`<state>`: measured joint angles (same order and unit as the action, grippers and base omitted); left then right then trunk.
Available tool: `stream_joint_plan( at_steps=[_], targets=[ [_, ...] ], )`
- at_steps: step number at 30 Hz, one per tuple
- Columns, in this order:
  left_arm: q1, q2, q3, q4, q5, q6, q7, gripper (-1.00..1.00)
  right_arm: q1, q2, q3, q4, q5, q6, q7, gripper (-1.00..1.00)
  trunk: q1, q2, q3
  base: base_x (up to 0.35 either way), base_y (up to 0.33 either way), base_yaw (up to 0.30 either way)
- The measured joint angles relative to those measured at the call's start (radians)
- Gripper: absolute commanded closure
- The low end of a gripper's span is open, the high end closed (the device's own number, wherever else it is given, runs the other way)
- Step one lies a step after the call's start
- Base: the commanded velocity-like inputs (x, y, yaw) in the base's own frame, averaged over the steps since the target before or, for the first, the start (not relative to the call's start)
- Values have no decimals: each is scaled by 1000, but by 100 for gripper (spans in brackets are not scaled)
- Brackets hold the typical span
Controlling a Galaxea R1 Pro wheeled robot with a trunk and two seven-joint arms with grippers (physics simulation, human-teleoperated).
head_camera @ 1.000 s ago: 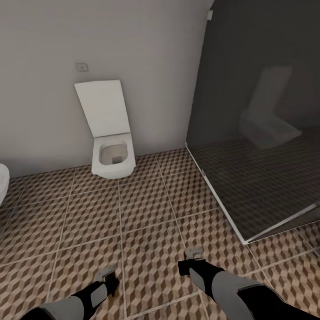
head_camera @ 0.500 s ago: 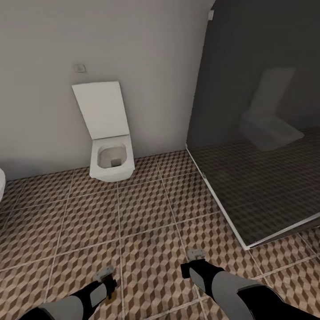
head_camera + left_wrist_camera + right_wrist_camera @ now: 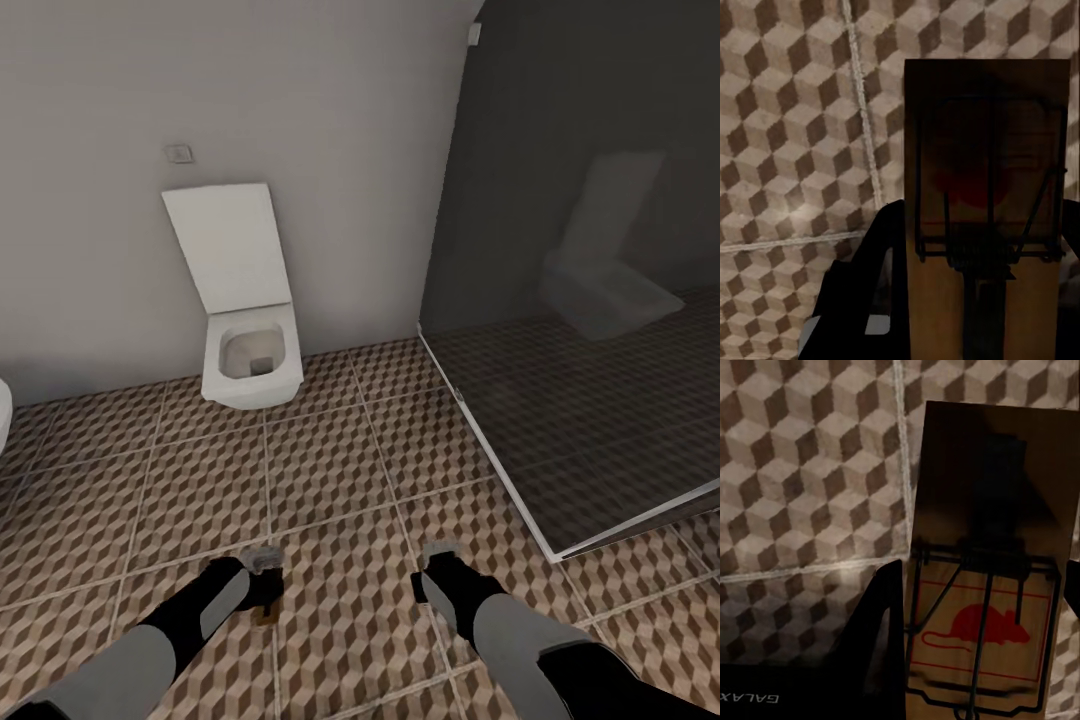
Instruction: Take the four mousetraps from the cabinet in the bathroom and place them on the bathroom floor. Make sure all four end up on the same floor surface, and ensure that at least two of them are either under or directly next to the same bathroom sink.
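Bathroom corner: plain grey wall (image 3: 330,120) with small switch plate (image 3: 179,153); white toilet (image 3: 250,360), lid raised, against wall. Cube-patterned tiled floor (image 3: 330,470). Dark glass shower screen (image 3: 590,300) at right, faintly reflecting what appears to be the toilet.

My floor (image 3: 330,470) has brown and beige cubes. My two traps (image 3: 986,187) (image 3: 990,570) are brown wood with a red mouse. The toilet (image 3: 250,350) is white
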<state>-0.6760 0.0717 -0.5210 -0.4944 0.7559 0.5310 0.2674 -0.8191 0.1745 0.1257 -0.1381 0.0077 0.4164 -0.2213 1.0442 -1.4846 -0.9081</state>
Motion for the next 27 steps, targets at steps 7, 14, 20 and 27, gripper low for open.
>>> stream_joint_plan(
  at_steps=[7,14,20,27],
  targets=[
    [0,3,3,-16,-11,-3,25,100,0,0,7,-14,-1,-100,56,100,0,0,0,0,0,4],
    [0,1,7,46,-3,-110,88,100,0,0,12,-7,-1,-126,103,100,0,0,-7,0,0,139],
    [0,-24,3,151,1,-224,82,100,0,0,12,-3,-1,-148,106,100,0,0,-14,0,0,192],
    [0,-92,-1,177,-10,-246,81,100,0,0,12,-1,-2,-164,106,100,0,0,-22,3,0,212]
  ],
)
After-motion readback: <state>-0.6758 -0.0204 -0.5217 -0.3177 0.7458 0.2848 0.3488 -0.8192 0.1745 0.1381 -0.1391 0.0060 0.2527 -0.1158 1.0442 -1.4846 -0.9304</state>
